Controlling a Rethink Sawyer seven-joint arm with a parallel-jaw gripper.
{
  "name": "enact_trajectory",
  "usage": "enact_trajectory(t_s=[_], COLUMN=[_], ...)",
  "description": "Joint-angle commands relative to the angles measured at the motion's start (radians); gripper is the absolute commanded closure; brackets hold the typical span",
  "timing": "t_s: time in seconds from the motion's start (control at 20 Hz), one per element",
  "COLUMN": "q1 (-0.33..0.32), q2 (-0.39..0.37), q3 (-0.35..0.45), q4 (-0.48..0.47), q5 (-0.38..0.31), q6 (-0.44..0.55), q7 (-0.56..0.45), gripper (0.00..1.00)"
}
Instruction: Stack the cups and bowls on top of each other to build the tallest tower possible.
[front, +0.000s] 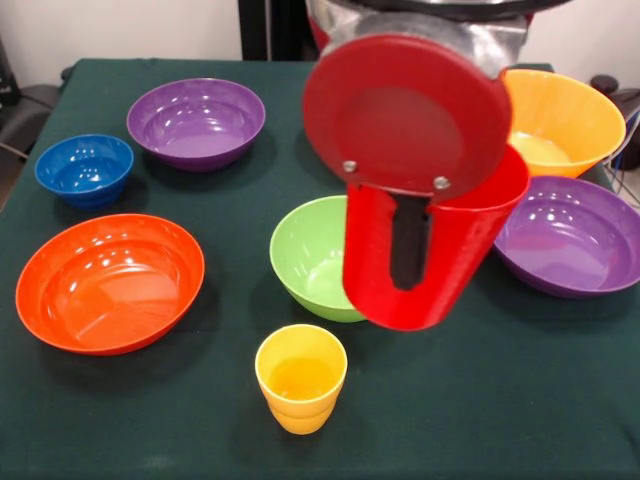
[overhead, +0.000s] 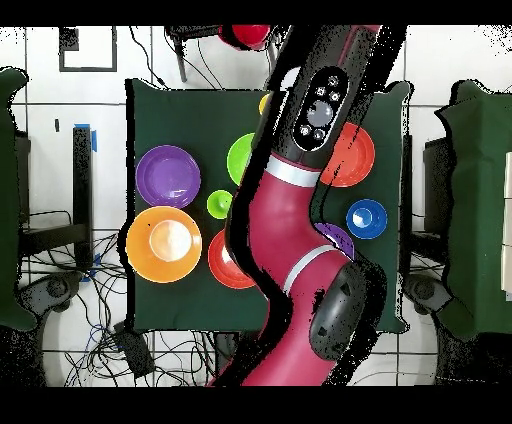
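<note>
Above the green table (front: 120, 420), the tool (front: 410, 240) pinches the glossy red plastic cup (front: 440, 260) by its wall; best lowered squarely, upright, over the small yellow plastic cup (front: 300, 378) below.

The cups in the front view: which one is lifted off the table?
The red cup, held up in the gripper; the yellow cup stands on the table.
</note>
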Motion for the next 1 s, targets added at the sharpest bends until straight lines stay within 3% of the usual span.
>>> enact_trajectory(t_s=[0.05,1.0], q1=[0.005,-0.014], q2=[0.020,0.066], q3=[-0.021,0.182], q4=[-0.164,-0.200], q5=[-0.179,-0.341], q6=[0.001,-0.091], q7=[-0.060,-0.145], gripper=[1.00,1.00])
